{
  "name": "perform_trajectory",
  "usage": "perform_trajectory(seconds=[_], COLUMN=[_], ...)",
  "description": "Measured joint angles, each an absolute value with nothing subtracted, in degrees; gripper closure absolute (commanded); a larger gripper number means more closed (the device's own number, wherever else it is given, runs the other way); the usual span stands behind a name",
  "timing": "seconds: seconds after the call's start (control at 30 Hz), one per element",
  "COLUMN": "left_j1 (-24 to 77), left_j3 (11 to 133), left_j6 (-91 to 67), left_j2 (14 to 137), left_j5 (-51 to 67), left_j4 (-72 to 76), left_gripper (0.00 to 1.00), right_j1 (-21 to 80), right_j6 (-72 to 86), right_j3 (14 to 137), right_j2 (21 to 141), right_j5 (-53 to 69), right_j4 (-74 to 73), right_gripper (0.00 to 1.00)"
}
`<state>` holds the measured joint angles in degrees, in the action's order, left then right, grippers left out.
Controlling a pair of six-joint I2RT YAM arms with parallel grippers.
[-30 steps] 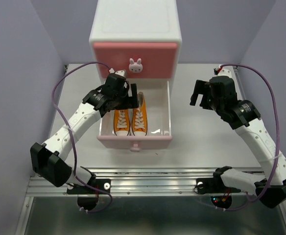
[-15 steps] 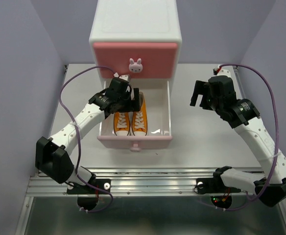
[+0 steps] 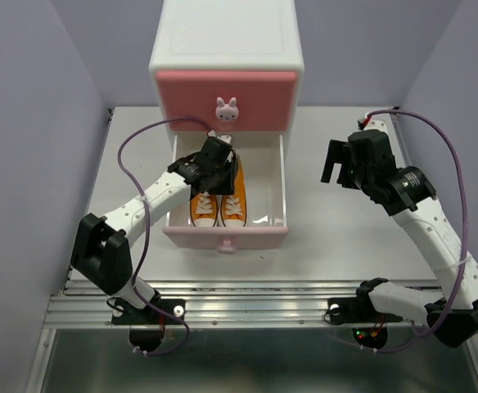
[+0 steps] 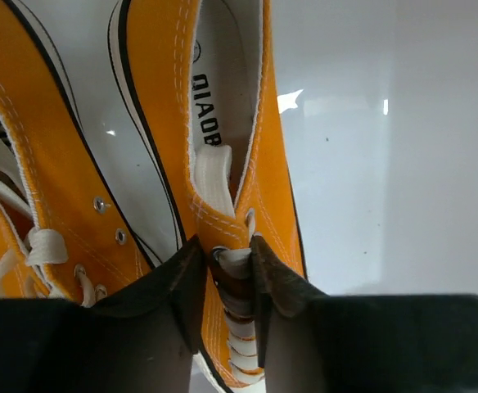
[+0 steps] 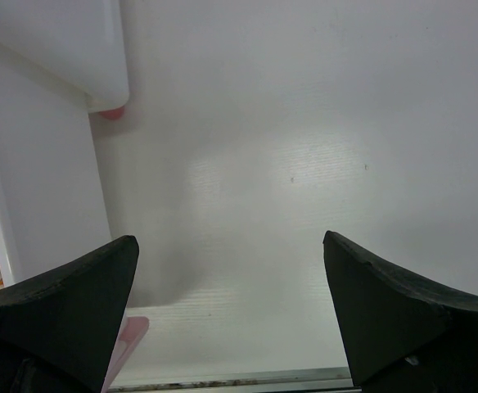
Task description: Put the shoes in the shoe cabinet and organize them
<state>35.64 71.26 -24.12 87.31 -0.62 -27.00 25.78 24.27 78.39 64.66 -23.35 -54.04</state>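
The shoe cabinet stands at the back, its lower drawer pulled out. Two orange shoes lie side by side in that drawer, the left one and the right one, toes toward me. My left gripper reaches down into the drawer. In the left wrist view it is shut on the white laces of the right orange shoe, a finger pressed against each side of the lace row. The other orange shoe lies beside it. My right gripper hovers open and empty right of the drawer.
The upper pink drawer is closed, with its bunny knob just above my left wrist. The open drawer's right wall and a pink cabinet foot lie left of my right gripper. Purple walls enclose the white table.
My left gripper moved right and down over the right orange shoe, and its jaws narrowed from wide open onto the laces. The right arm barely moved.
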Motion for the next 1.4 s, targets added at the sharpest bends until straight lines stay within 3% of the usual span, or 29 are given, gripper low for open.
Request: perform_trajectory(seconds=[0.03,0.07,1.4], left_j1=[35.66,35.68,35.55], left_j3=[71.26,71.26,72.4], left_j6=[-24.08,-24.14,-23.66], left_j2=[87.5,87.72,89.52], left_j5=[-0.99,-1.28,-3.31], left_j4=[-27.11,-27.38,-28.18], left_gripper=[0.98,1.0,1.0], right_j1=[25.78,25.78,25.78], right_j6=[24.34,24.43,25.5], right_j3=[78.39,78.39,78.28], right_j2=[64.45,64.16,61.82], right_j5=[-23.53,-23.59,-25.04], right_j4=[-54.22,-54.39,-58.52], right_gripper=[0.0,0.0,0.0])
